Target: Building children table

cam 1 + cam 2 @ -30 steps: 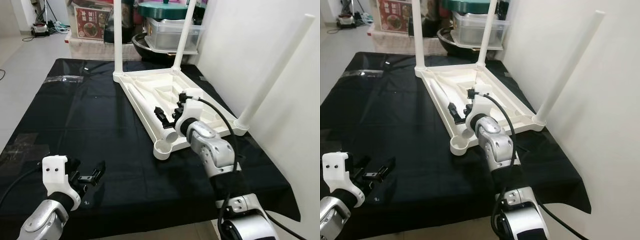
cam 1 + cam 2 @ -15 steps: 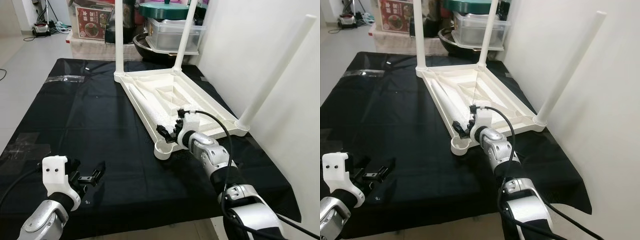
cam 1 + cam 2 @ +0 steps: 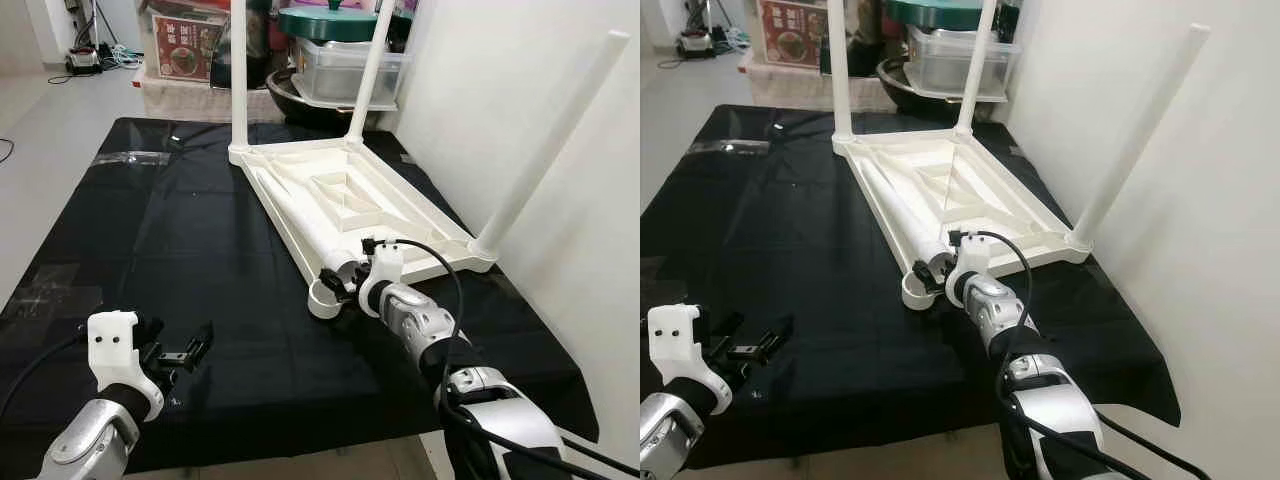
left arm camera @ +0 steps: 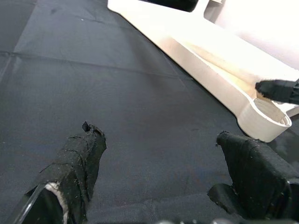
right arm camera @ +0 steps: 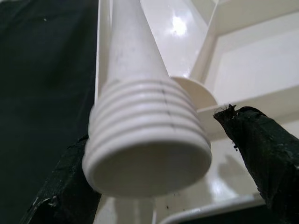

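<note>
Right gripper [image 3: 343,281] lowered to loose leg [image 5: 140,116] threads; no legible writing.

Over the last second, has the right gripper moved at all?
Yes. The right gripper has lowered toward the upturned tabletop, near the empty corner socket, and now straddles the loose leg's threaded end.

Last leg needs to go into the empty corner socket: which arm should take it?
Right. The right gripper already straddles the threaded end of the loose white plastic leg, beside the empty round socket. The left gripper hovers open over the black cloth, apart.
</note>
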Controlling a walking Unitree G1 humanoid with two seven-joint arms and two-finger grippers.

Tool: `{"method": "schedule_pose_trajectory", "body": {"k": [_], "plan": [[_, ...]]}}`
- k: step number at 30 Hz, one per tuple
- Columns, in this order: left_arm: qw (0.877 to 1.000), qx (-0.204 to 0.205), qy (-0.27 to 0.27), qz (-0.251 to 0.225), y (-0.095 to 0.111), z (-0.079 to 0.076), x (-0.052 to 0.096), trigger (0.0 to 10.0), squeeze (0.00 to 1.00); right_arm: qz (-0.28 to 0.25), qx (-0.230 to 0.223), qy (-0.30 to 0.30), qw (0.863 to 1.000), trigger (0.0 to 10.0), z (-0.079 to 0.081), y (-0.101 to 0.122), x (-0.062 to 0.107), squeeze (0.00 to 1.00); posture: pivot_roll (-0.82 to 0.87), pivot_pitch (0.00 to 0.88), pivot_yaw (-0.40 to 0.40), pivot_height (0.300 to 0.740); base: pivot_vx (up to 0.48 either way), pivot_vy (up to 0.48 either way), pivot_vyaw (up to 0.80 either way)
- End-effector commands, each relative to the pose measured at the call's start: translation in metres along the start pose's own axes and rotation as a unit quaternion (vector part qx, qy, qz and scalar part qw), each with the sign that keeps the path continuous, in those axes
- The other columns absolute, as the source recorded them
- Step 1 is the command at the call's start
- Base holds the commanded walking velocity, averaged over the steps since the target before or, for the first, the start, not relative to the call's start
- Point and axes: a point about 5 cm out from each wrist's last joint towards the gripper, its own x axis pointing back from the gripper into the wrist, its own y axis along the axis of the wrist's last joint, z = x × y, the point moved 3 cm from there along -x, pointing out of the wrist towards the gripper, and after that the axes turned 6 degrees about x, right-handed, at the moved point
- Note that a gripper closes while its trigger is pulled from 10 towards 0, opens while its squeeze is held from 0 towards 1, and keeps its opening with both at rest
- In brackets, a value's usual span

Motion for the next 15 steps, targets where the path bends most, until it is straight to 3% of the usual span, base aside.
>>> {"method": "schedule_pose_trajectory", "body": {"k": [1, 5, 15], "plan": [[1.000, 0.000, 0.003, 0.007, -0.0032, 0.0011, -0.0006, 10.0, 0.00, -0.021, -0.015, -0.006, 1.000, 10.0, 0.0002, 0.0067, -0.0013, 0.00, 0.16, 0.000, -0.145, 0.740, 0.000, 0.000, 0.00], [1.000, 0.001, 0.002, 0.006, -0.0030, 0.0003, 0.0002, 10.0, 0.00, -0.042, -0.022, 0.006, 0.999, 10.0, 0.0057, 0.0134, -0.0026, 0.00, 0.16, 0.000, -0.149, 0.740, 0.000, 0.000, 0.00], [1.000, 0.002, -0.001, 0.008, -0.0033, -0.0009, 0.0002, 10.0, 0.00, -0.033, -0.018, 0.014, 0.999, 10.0, 0.0090, 0.0055, -0.0040, 0.00, 0.16, 0.000, -0.149, 0.740, 0.000, 0.000, 0.00]]}}
